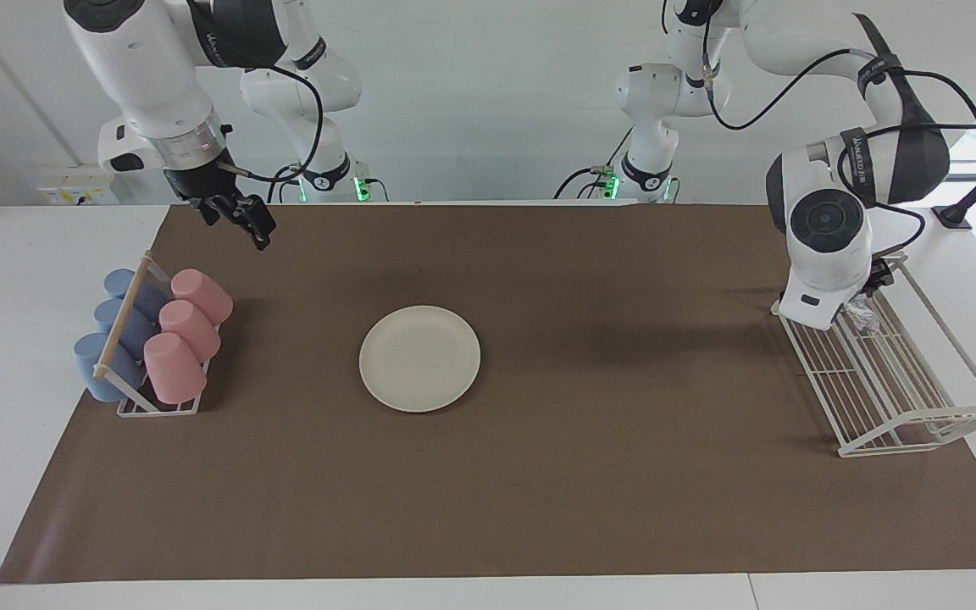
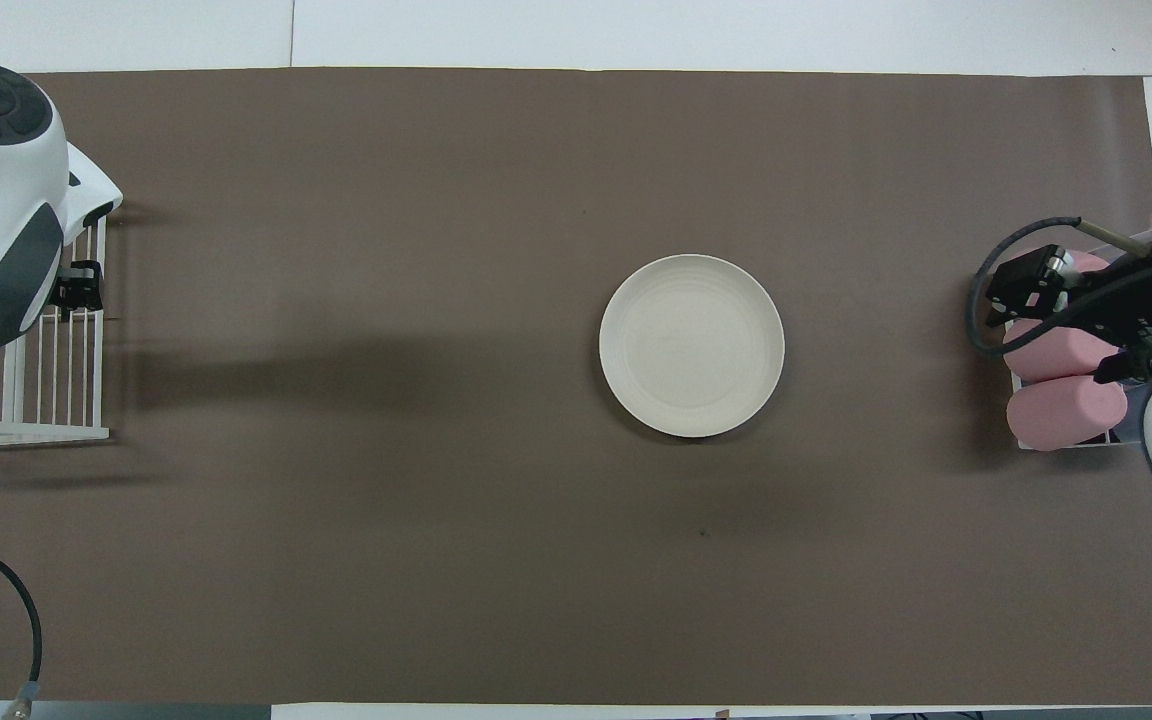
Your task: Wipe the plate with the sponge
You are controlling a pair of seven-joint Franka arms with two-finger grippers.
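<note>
cream plate (image 1: pixel 419 358) sitting mid-mat on the brown mat (image 1: pixel 539 491), sponge (image 1: pixel 863 316) in the white wire rack (image 1: pixel 903 398) at the left arm's end, left gripper (image 1: pixel 878 275) down over it, spread wide, right gripper (image 1: pixel 242 220) released too, up over the mat near the cup rack (image 1: pixel 153 339)

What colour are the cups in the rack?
Some cups are pink and some blue; they lie in a white rack. The facing view shows both colours best.

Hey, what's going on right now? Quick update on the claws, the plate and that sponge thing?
Left claw down in the white rack at the sponge, nothing held. Right claw open over the mat near the cups. Plate bare, unobstructed.
</note>
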